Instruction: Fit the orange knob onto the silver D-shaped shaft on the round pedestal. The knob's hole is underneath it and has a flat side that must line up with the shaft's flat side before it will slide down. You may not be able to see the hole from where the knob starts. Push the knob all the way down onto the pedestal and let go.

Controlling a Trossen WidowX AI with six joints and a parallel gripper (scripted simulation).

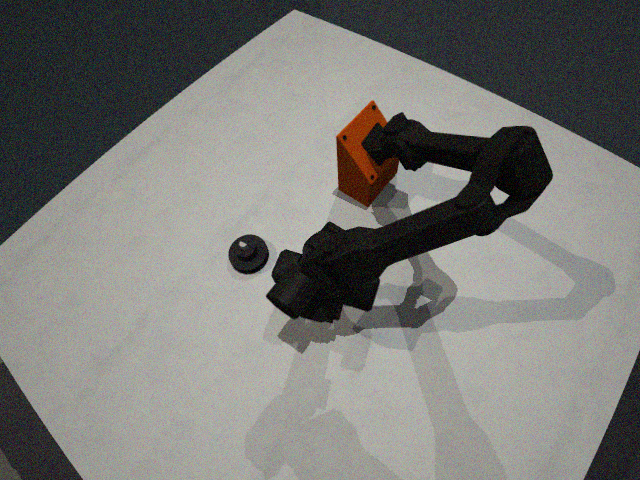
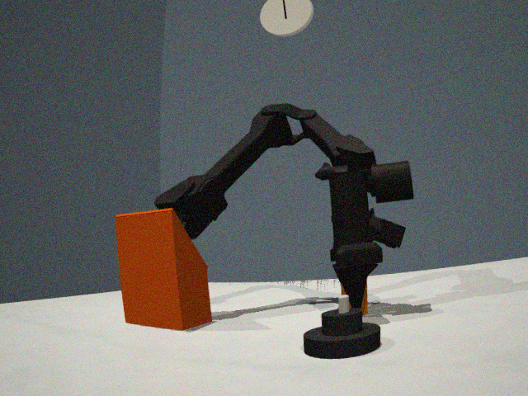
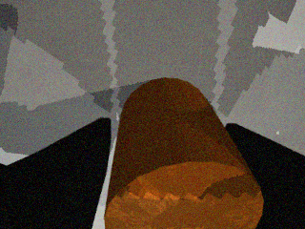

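Observation:
The orange knob (image 2: 365,303) (image 3: 164,143) is upright, partly hidden by the fingers in the exterior view and hidden by the arm in the top view. It appears to stand low at the table, behind the pedestal in the exterior view; its underside and hole are hidden. My gripper (image 2: 357,304) (image 3: 168,132) points down with its fingers on either side of the knob. It is open, with a narrow gap beside the knob at the left finger in the wrist view. The black round pedestal (image 1: 260,263) (image 2: 341,342) carries the bare silver shaft (image 1: 242,243) (image 2: 343,303).
An orange block (image 1: 354,173) (image 2: 148,272) with a slanted face stands at the arm's base. The arm arches between the block and my gripper. Its shadows fall across the pale table (image 1: 129,206) (image 2: 128,362). A round clock (image 2: 272,16) is on the wall.

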